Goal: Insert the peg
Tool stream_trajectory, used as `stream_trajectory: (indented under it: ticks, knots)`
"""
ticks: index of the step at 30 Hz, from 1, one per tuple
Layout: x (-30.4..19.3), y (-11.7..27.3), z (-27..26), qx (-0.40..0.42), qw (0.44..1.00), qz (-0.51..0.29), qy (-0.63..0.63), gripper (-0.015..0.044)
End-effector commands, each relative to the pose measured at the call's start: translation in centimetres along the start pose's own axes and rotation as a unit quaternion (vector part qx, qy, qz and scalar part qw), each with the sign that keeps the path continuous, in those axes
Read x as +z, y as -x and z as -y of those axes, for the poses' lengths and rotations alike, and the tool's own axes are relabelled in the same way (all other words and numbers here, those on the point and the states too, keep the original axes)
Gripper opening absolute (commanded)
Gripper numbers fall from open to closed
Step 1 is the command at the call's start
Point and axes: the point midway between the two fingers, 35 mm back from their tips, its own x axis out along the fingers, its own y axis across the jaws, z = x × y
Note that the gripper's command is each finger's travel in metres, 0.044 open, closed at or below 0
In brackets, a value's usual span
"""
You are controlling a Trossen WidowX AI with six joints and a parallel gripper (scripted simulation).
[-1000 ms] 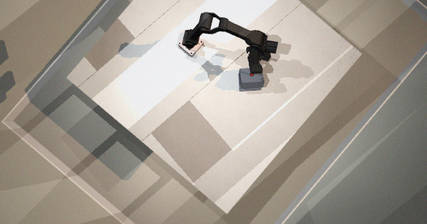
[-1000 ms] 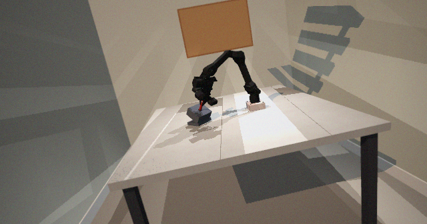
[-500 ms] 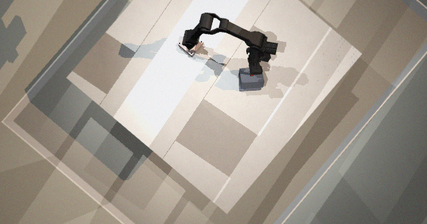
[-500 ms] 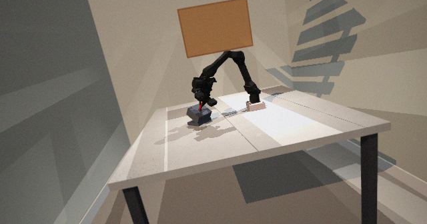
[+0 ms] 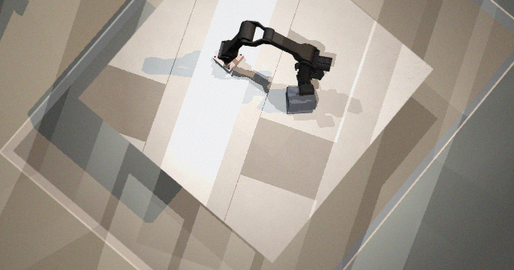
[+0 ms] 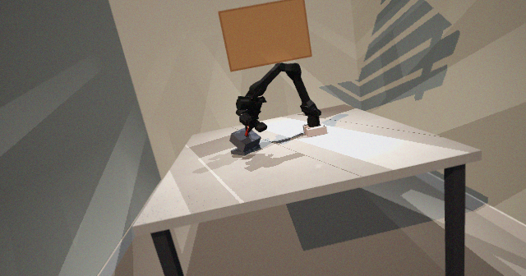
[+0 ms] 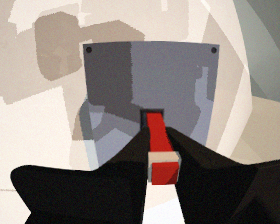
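Wrist view: the tool (image 7: 156,132) (image 6: 249,124) grips the red peg (image 7: 158,132) (image 6: 246,131), its lower end at the square hole (image 7: 144,119) in the sloped panel (image 7: 163,75) (image 6: 245,138) (image 5: 301,103). Pickup is done; insertion seems begun, depth unclear. Seating, release and retreat remain.

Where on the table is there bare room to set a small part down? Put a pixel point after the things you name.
Bare patches show between the sloped panel (image 5: 301,103) (image 6: 245,140) (image 7: 166,75) and the table's bottom corner in the top view, and left of the arm's base plate (image 5: 220,64) (image 6: 316,131). It is crowded at the panel's hole, where the gripper (image 7: 156,132) holds the red peg (image 6: 246,131) (image 7: 158,132).
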Motion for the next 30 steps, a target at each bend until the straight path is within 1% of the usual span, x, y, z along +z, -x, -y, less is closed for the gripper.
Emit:
stream_trajectory:
  ticks: [1,30]
  knots:
    - [-0.11,-0.3,0.0,0.001,1.0,-0.001,0.001,0.0]
    - [-0.08,-0.93,-0.04,0.0,1.0,-0.001,-0.001,0.0]
